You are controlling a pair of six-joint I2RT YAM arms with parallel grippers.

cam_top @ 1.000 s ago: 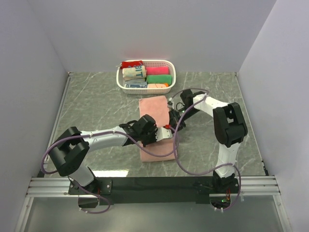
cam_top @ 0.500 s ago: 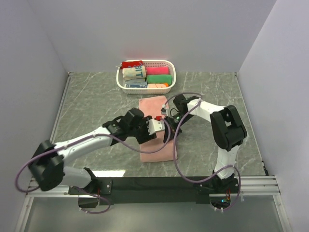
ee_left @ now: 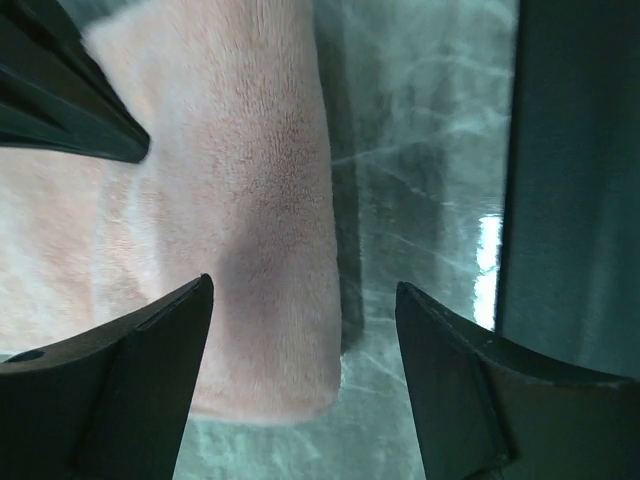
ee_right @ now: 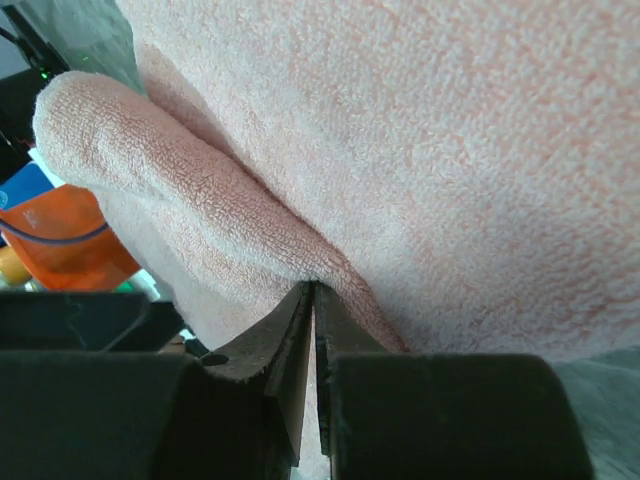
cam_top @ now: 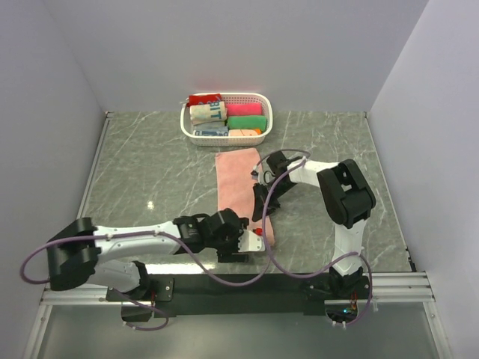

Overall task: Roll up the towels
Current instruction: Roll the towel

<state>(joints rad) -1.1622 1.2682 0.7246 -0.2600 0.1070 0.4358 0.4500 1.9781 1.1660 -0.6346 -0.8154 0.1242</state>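
Across the middle of the tabletop (cam_top: 150, 164) the salmon-pink towel (cam_top: 236, 176) lies lengthwise, its far end just before the white basket (cam_top: 263, 112) and its near end short of the arm bases. At the towel's near left corner sits the left end effector (cam_top: 254, 238), its fingers (ee_left: 140, 380) spread wide with a thick, doubled-over edge between them, gripping nothing. On the towel's right edge, the right end effector (cam_top: 260, 213) has its jaws pressed together on a raised fold of terry cloth, which bulges up beside the tips.
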